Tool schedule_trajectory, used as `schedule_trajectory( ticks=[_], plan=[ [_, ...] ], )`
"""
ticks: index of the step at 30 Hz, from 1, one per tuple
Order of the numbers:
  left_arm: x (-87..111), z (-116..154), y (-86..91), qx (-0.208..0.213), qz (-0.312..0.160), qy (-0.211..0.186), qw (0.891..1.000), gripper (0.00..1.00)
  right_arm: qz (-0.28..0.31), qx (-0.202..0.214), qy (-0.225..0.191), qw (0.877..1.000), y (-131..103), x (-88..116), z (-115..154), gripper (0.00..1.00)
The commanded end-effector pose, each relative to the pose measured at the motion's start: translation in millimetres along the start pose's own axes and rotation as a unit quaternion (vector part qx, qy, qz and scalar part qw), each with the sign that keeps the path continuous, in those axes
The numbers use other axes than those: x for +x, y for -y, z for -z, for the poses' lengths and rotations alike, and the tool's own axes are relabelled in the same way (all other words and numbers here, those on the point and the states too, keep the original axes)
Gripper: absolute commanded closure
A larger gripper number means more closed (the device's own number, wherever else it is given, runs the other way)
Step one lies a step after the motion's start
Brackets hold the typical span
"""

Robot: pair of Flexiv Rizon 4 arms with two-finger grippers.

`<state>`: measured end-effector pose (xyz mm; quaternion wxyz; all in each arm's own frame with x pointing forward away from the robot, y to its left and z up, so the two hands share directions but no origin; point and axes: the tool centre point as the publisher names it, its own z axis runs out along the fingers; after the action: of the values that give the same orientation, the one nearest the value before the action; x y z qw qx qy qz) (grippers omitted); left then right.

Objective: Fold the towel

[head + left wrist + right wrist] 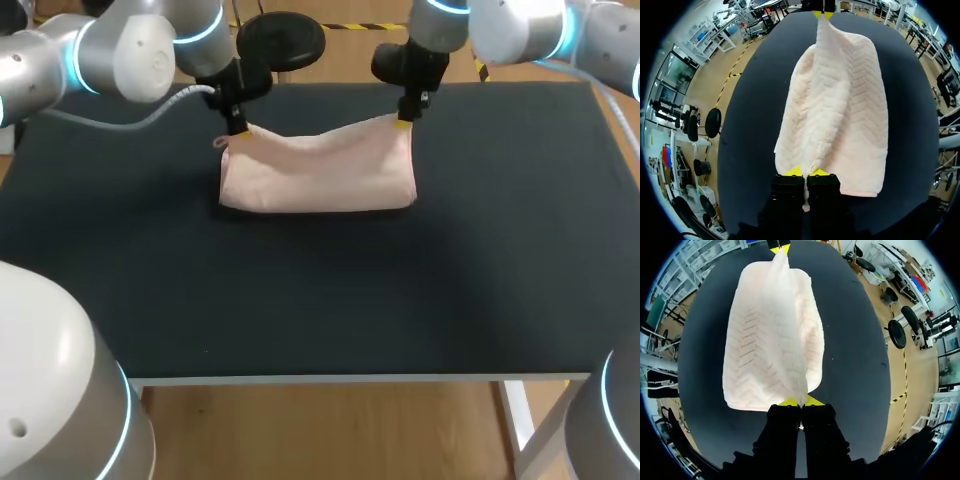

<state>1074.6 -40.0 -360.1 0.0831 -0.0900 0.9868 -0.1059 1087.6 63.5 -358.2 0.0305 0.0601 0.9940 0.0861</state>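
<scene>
Pinching one far corner each, the left fingers (794, 171) and right fingers (788, 402) close on the pale pink towel (318, 170), which sags between them onto the far middle of the dark counter (300, 300). It looks soft, light and limp, with a herringbone weave, so I judge the corners the surest hold.

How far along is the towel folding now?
The pink towel already lies doubled, its fold on the table toward the near edge. The left hand and right hand each pinch a far corner, raised. Remaining: lay that edge down, release, perhaps fold again.
</scene>
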Motion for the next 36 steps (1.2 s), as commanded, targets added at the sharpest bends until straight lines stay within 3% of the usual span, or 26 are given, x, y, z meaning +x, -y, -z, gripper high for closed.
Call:
schedule_trajectory(
  ticks=[1,19,20,21,36],
  plan=[
    [-8.2,-10.3,0.2,0.0,0.007,-0.016,1.0,1.0,-0.011,0.006,-0.011,1.0,-4.7,-9.3,-9.5,1.0],
    [-11.4,-14.9,-9.6,0.0,0.033,-0.017,0.999,1.0,-0.07,-0.006,0.001,0.998,1.5,-13.8,-18.6,1.0],
    [-11.5,-14.8,-9.6,-0.001,0.035,-0.02,0.999,0.3,-0.07,-0.007,-0.001,0.998,1.8,-13.9,-18.8,0.5],
    [-11.9,-14.6,-9.8,-0.001,0.036,-0.024,0.999,0.0,-0.077,-0.007,-0.001,0.997,2.2,-13.7,-18.8,0.0],
    [1.1,31.0,-29.3,0.047,0.056,0.022,0.997,0.0,-0.085,-0.044,0.047,0.994,8.5,-10.0,12.7,0.0]
  ],
)
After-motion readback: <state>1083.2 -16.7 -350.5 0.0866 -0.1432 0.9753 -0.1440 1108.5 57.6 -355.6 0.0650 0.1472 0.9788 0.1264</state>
